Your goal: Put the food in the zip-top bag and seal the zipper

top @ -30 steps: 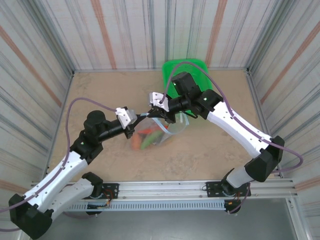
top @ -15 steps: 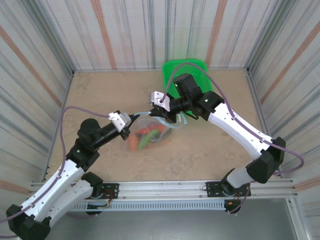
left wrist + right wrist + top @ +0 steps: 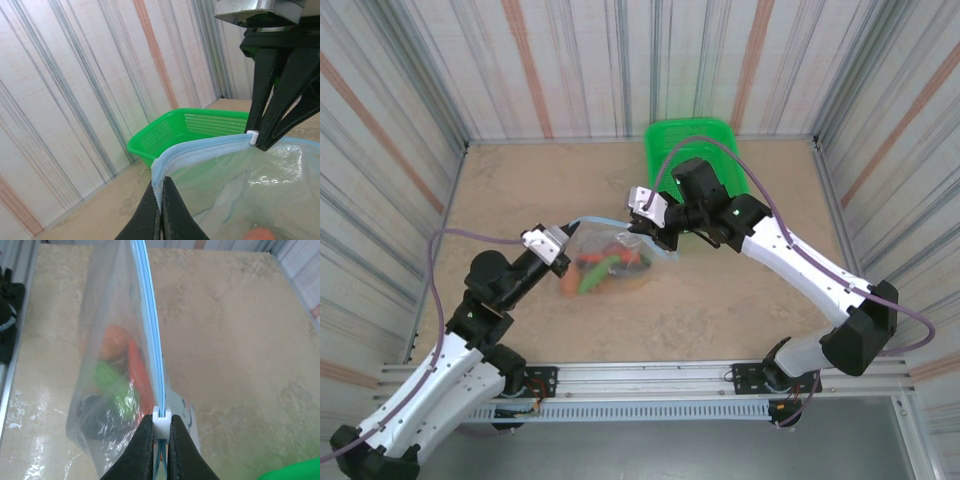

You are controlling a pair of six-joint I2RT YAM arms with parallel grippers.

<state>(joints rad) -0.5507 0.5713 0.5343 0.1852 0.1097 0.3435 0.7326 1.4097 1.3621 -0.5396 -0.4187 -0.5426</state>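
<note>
Jaws of the left gripper (image 3: 161, 202) pinch the zipper (image 3: 595, 220) end, the right gripper (image 3: 160, 429) clamps its white slider (image 3: 161, 420) — the left arm has pulled back toward lower left, tautening the strip. Food (image 3: 600, 265) sits inside the zip-top bag (image 3: 625, 248) mid-frame — sealing seems underway.

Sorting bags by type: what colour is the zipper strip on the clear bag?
Light blue; the zipper shows best in the right wrist view.

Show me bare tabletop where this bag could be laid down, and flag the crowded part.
Bare: far-left table between the left wall and green basket; the near-right stretch between zip-top bag and rail. Crowded: the centre, where left gripper and right gripper pinch the bag.
</note>
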